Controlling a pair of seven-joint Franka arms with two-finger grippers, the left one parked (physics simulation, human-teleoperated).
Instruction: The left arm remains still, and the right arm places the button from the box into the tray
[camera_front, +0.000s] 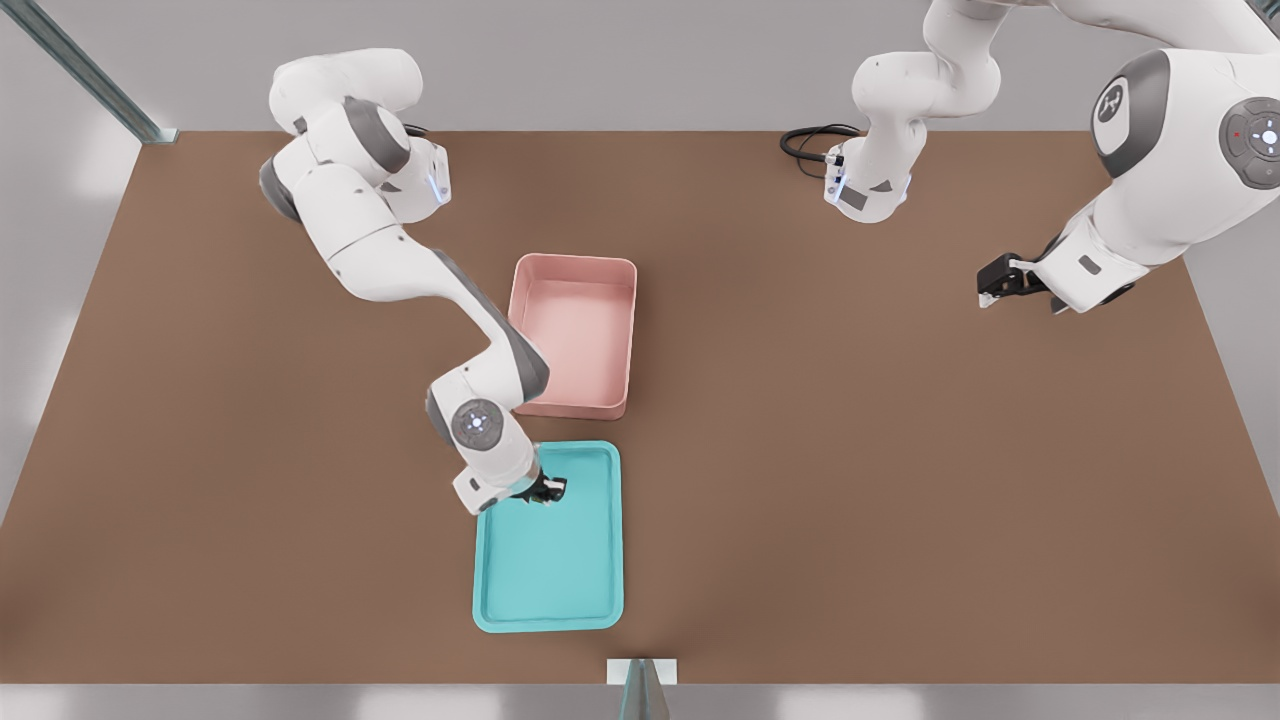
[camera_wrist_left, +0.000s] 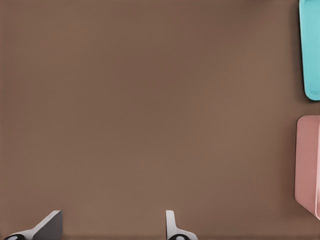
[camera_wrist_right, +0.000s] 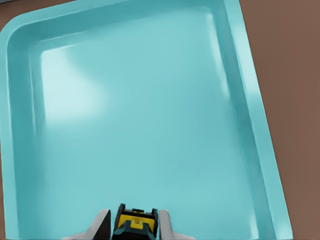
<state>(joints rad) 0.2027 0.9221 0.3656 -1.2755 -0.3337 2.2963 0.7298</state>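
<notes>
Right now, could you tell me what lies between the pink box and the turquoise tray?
Only bare brown table, seen in the front view: a narrow strip separates the box from the tray. The gripper holds the button over the tray.

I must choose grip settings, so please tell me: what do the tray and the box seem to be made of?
The tray looks like glossy turquoise plastic: soft highlights, rounded moulded corners. The box looks like matte pale pink plastic, probably moulded too. The end effector holds the button over the tray.
</notes>
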